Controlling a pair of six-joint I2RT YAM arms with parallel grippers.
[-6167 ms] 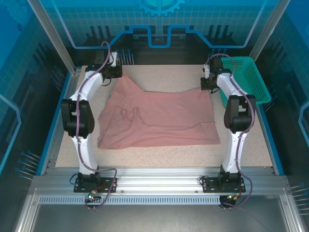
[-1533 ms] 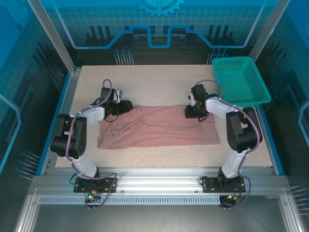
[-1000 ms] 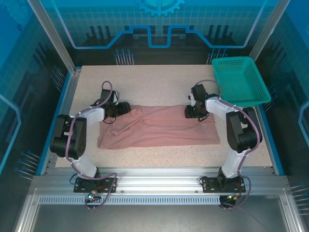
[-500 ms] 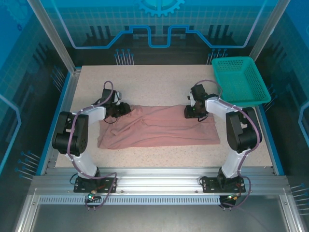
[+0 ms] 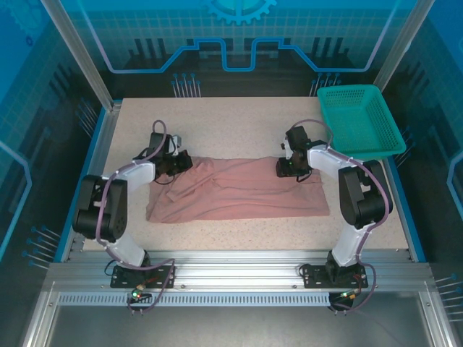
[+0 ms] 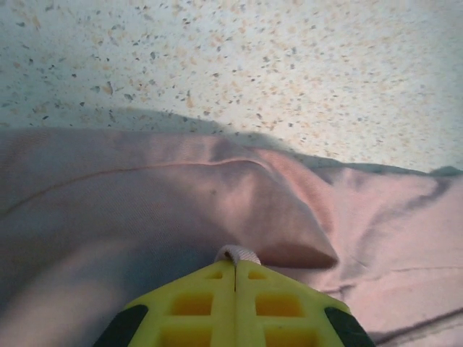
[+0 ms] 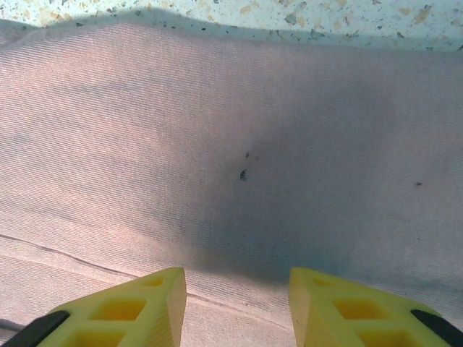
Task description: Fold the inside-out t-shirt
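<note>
I see the t-shirt [image 5: 239,191] lying as a long band across the counter [image 5: 239,123]. At its far edge my left tool [image 6: 235,271] is clenched on a cloth fold, while my right tool [image 7: 237,289] hangs released over the fabric. A teal basket [image 5: 359,121] sits at the far right, apart.

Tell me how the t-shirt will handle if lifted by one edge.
Likely floppy: the t-shirt lies in soft folds and wrinkles, so it should sag from any lifted point. Probably thin and light: the left gripper is shut almost fully on a small pinch of it. Pushed, it would likely bunch rather than slide whole, as its creased left end suggests.
</note>
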